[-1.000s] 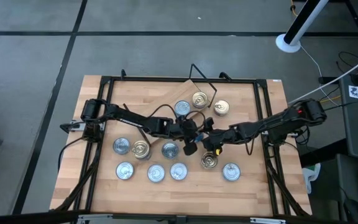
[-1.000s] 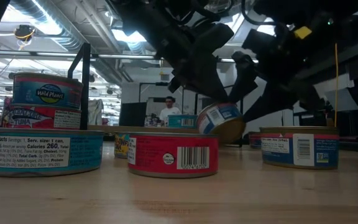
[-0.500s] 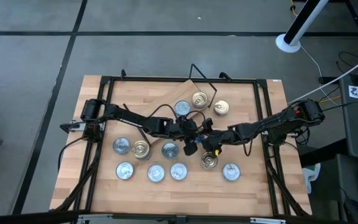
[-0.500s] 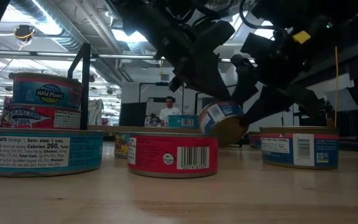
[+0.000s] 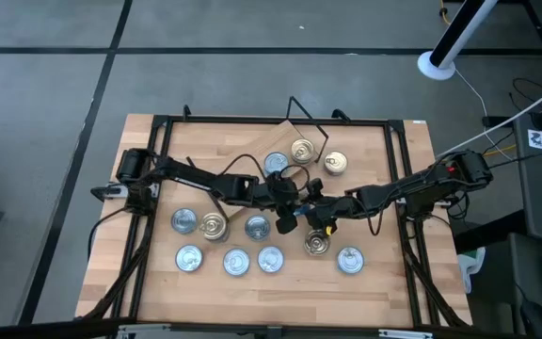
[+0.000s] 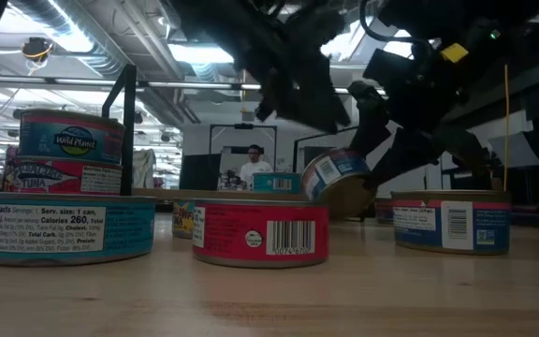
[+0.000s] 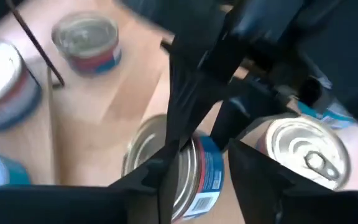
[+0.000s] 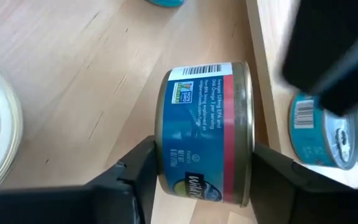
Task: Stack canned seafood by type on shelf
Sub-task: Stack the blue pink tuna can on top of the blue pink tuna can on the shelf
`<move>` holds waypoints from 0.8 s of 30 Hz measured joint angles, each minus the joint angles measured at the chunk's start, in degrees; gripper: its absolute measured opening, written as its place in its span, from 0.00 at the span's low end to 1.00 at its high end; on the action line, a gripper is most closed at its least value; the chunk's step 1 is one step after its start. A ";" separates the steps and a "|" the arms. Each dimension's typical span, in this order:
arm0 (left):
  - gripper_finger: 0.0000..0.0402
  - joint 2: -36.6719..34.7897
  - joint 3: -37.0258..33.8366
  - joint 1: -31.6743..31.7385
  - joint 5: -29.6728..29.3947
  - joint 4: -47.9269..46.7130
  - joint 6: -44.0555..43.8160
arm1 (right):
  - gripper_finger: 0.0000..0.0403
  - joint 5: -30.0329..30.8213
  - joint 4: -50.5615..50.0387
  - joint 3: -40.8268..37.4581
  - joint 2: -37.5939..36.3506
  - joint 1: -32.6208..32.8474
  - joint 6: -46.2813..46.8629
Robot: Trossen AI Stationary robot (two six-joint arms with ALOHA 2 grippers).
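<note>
A blue-and-red-labelled can (image 8: 204,130) hangs tilted at the table's middle, with my right gripper (image 8: 204,177) shut on it. My left gripper (image 7: 201,163) is open. It stands just above the same can (image 7: 197,171) with a finger on either side, and the low view shows it (image 6: 298,89) lifted off the can (image 6: 335,176). The shelf (image 5: 294,130) lies at the far middle with three cans (image 5: 301,150) on or beside it. Several more cans (image 5: 235,262) stand on their bases on the near half of the table. My right gripper pinches the can between its two fingers (image 8: 143,171), one on each flat end (image 8: 248,155). The fingers come in low from the table's right. The can is tipped on edge, label side up. I cannot tell whether its lower rim (image 6: 344,211) touches the table.
Loose cans ring the handover spot: a gold-lidded one (image 5: 317,244) just near of the grippers and a silver one (image 5: 257,226) to their left. In the low view two cans (image 6: 68,140) are stacked at the left. Black frame rails (image 5: 398,169) border the table.
My left gripper has opened and risen off the can. My right gripper has closed in on the can and keeps it. The can has stayed tilted in nearly the same spot.
</note>
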 joint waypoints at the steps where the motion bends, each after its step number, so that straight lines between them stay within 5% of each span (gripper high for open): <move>1: 0.34 -0.99 0.00 0.00 0.00 0.35 1.47 | 0.45 0.60 -2.23 1.25 0.00 0.00 -0.01; 8: 0.36 -8.74 0.00 0.05 -0.61 -0.01 7.63 | 0.46 10.22 -14.46 10.04 0.00 -0.13 -0.74; 15: 0.36 -14.13 0.00 0.11 -2.35 -1.49 11.72 | 0.47 20.24 -16.08 14.70 0.00 -2.36 -6.06; 24: 0.36 -15.77 0.00 0.11 -3.19 -1.75 14.57 | 0.47 19.89 -16.02 15.16 -0.02 -12.91 -6.23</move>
